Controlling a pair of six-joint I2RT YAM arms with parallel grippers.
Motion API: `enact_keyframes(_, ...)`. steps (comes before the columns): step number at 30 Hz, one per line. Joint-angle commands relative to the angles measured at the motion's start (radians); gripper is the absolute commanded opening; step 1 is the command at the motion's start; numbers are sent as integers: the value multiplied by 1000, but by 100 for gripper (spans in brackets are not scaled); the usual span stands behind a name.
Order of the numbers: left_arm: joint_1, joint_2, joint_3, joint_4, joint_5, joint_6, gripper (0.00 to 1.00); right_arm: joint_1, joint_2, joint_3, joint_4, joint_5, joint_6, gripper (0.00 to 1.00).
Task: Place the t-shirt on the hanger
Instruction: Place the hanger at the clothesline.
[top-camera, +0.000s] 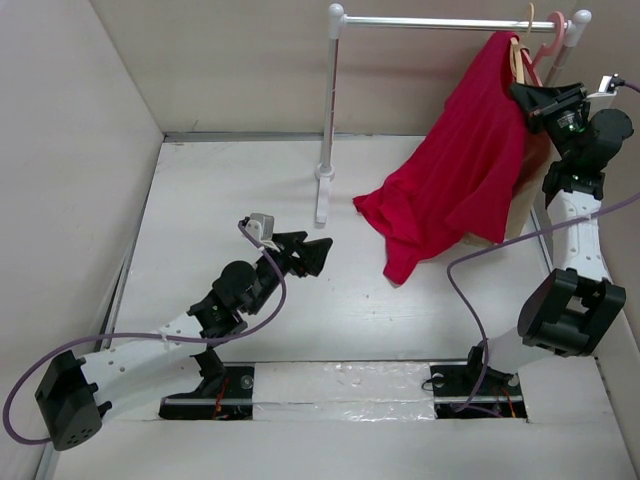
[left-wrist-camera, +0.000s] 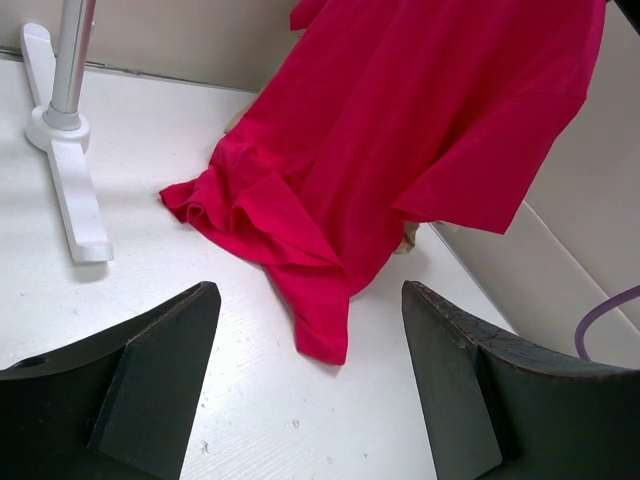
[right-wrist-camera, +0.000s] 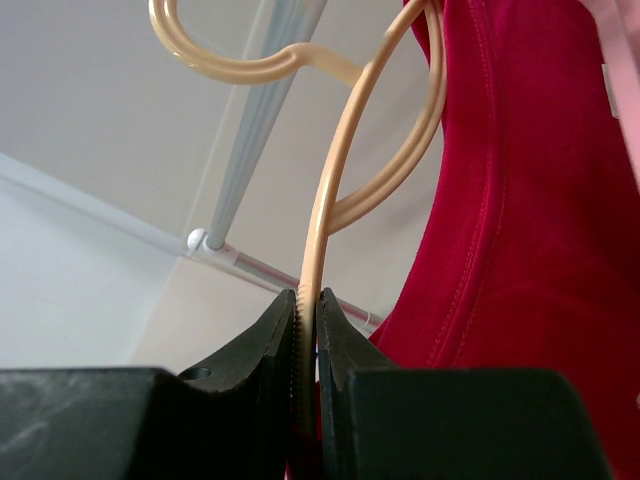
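right gripper (right-wrist-camera: 308, 300) clamped on the thin arm of the hanger (right-wrist-camera: 335, 190), whose hook sits up at the rail (top-camera: 440, 22); left gripper (top-camera: 300, 255) released, apart from the cloth. the t-shirt (top-camera: 455, 175) hangs from the hanger, its hem crumpled on the table (top-camera: 250, 180). we would open the right gripper and let go of the hanger. only the right wrist view shows the pinch; the left wrist view, the hem.

White tabletop (top-camera: 380, 320), plain beige walls (top-camera: 60, 150), white garment rail (top-camera: 330, 100) at the back, even light
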Motion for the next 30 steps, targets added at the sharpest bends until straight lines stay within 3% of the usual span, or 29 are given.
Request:
enact_keyframes(1, -1, 8, -7, 69, 14, -8, 71, -25, -2, 60, 128, 3, 24, 0)
enact_keyframes(14, -1, 26, -2, 69, 9, -4, 71, -63, 35, 13, 113, 6, -9, 1)
enact_keyframes(16, -1, 34, 1, 69, 8, -4, 71, -63, 23, 6, 67, 7, -46, 10)
enact_keyframes(17, -1, 35, 1, 69, 9, -4, 71, -73, 18, 8, 52, 12, -58, 22)
enact_keyframes(20, -1, 47, 7, 64, 9, -4, 71, -73, -16, 5, 9, 54, -114, 40)
enact_keyframes(22, -1, 47, 7, 64, 8, -4, 71, -73, -49, 19, -46, 81, -164, 48)
enact_keyframes(23, -1, 44, 5, 64, 6, -4, 71, -73, -59, 25, -65, 96, -178, 60)
enact_keyframes(25, -1, 35, 1, 62, 0, -7, 71, -62, -80, 31, -111, 153, -232, 73)
enact_keyframes(28, -1, 12, -2, 59, -3, -10, 71, -39, -121, 29, -157, 248, -291, 72)
enact_keyframes(29, -1, 6, -4, 59, -3, -8, 71, -39, -137, 28, -163, 262, -301, 100)
enact_keyframes(30, -1, -6, -10, 59, -11, -8, 71, -30, -141, 23, -164, 286, -314, 100)
